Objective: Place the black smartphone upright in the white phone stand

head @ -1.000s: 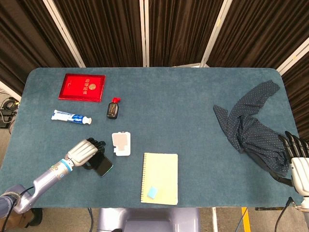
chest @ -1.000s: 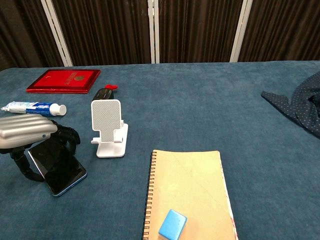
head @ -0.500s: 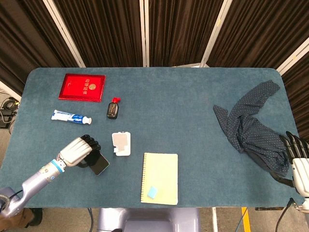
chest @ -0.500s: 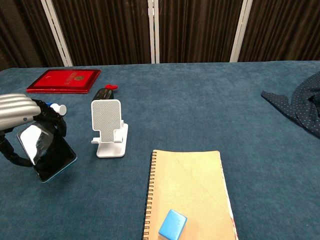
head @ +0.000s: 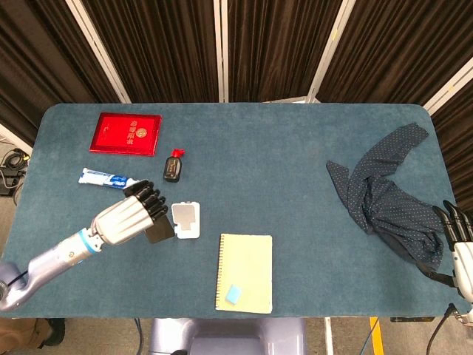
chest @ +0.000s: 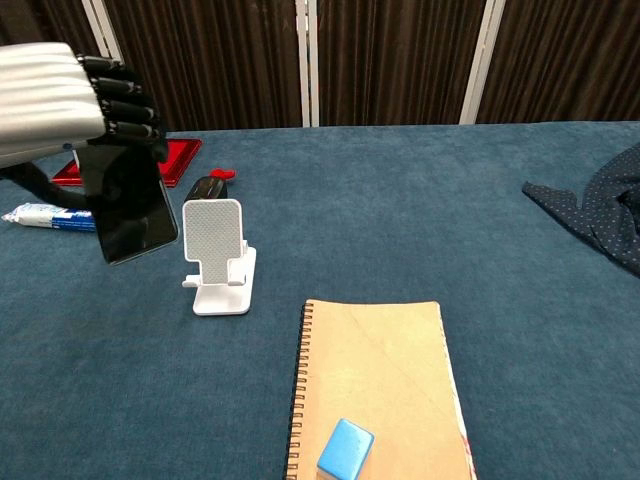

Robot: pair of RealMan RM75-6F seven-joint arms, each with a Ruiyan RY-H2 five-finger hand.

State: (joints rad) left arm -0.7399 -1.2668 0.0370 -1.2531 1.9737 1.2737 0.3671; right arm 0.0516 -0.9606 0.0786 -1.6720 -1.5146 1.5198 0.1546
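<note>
Head view: the left hand (head: 126,220) has its fingers (head: 151,204) wrapped round the black smartphone (head: 159,231), which sits just beside the white phone stand (head: 185,220) on the desk (head: 281,148). At the edge, the right hand (head: 458,248) shows straight, spread fingers near a dark cloth (head: 384,196).

Chest view: the left hand (chest: 60,105) holds the smartphone (chest: 135,210) lifted, nearly upright, beneath its fingers (chest: 125,100), close beside the stand (chest: 218,260).
</note>
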